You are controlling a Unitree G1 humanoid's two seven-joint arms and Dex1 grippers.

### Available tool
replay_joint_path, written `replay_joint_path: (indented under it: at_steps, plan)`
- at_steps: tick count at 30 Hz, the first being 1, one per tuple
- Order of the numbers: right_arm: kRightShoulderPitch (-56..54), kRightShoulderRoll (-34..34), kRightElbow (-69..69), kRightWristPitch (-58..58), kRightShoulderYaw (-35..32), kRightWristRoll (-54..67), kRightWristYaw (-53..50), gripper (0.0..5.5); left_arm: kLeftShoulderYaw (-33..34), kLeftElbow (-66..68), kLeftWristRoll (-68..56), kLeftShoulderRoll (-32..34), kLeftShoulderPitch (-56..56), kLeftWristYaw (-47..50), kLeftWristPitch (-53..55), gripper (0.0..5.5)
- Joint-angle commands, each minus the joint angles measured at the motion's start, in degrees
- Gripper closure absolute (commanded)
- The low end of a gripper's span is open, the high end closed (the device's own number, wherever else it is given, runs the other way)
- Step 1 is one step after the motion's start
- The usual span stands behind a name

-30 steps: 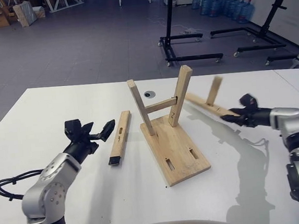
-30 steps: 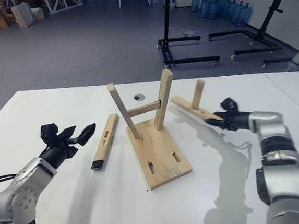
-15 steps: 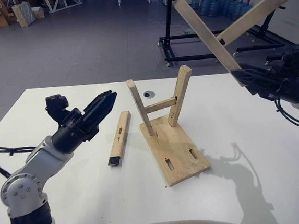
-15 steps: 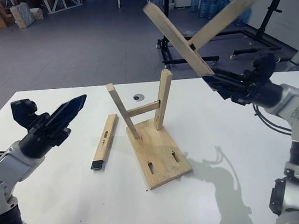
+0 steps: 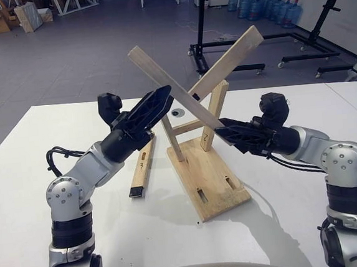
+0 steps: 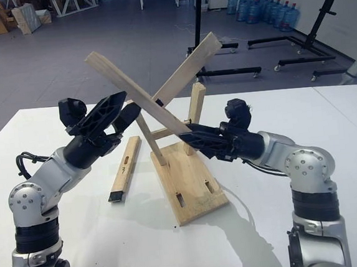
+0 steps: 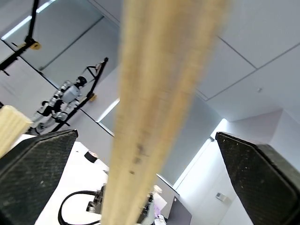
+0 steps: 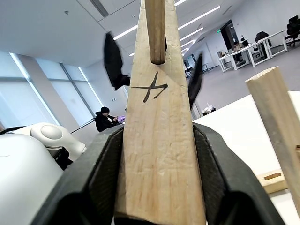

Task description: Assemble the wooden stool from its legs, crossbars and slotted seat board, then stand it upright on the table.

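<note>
1. Both arms have come in toward the middle since half a second ago. The right gripper [image 5: 227,131] has swung its wooden piece in over the seat board [image 5: 215,181], and the left gripper [image 5: 163,100] has risen to meet it.
2. The right gripper is closed firmly on the lower end of the held leg [image 5: 159,74], which slants up toward the robot's left, above the table [image 5: 47,138].
3. A second bar [image 5: 235,55] joins this leg near its middle and slants up to the right.
4. The left gripper's fingers [image 7: 37,178] are spread wide on both sides of the held leg. They grip nothing.
5. The seat board lies flat on the table. Two standing legs [image 5: 167,129] sit in its far slots, joined by a crossbar [image 5: 190,126]. The two near slots [image 5: 203,195] show as open holes.
6. A loose leg [image 5: 142,165] lies flat on the table, beside the board on its left and apart from it.
</note>
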Motion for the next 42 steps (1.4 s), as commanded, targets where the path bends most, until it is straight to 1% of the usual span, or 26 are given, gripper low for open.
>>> replay_joint_path:
  at_steps: [1, 5, 11, 15, 20, 25, 28, 31, 38, 41, 42]
  plan:
    - [1.62, 0.68, -1.91, -0.01, 0.99, 1.53, -1.3, 3.45, -0.37, 1.99, 2.89, -0.44, -3.46, 0.87, -1.45, 0.1]
    - [1.55, 1.64, -1.59, -0.64, 1.77, 1.41, -2.99, 3.45, -0.6, 2.11, 3.82, -1.46, -4.68, 1.41, -2.28, 0.1]
    - [1.44, 2.58, -1.3, -1.14, 2.02, 1.54, -4.82, 3.45, -1.08, 0.2, 5.71, -2.15, -3.53, 1.54, -2.49, 0.1]
    - [1.84, 2.7, -1.51, -1.01, 2.18, 1.47, -5.02, 3.45, -0.16, 1.32, 5.08, -2.67, -3.68, 2.45, -3.17, 0.76]
    - [1.72, 2.61, -1.17, -0.93, 2.23, 1.25, -5.11, 3.45, -0.32, 1.74, 5.29, -3.02, -4.0, 2.58, -3.11, 1.38]
    - [1.16, 2.74, -1.22, -0.81, 2.47, 1.49, -5.48, 3.45, -1.95, 0.41, 7.31, -3.15, -3.47, 2.35, -2.51, 2.27]
    - [1.11, 2.68, -1.01, -0.84, 2.5, 1.42, -5.46, 3.45, -1.24, 0.97, 7.12, -3.34, -3.56, 2.65, -3.18, 2.69]
    - [1.32, 2.74, -0.89, -0.96, 2.68, 1.13, -5.45, 3.45, -0.28, 1.5, 6.25, -3.5, -3.77, 3.08, -3.52, 3.27]
    - [1.64, 2.77, -0.65, -1.98, 3.94, -0.2, -5.31, 3.45, -0.11, 1.69, 6.5, -3.6, -3.97, 3.16, -3.3, 3.32]
    - [1.49, 2.05, -0.97, -2.39, 5.58, -1.88, -5.33, 3.45, -0.22, 1.89, 8.22, -3.38, -3.82, 2.84, -3.47, 3.32]
    - [1.55, 1.74, -1.31, -2.48, 6.3, -2.63, -5.22, 3.08, -0.28, 1.9, 9.13, -3.23, -3.81, 2.59, -3.56, 3.33]
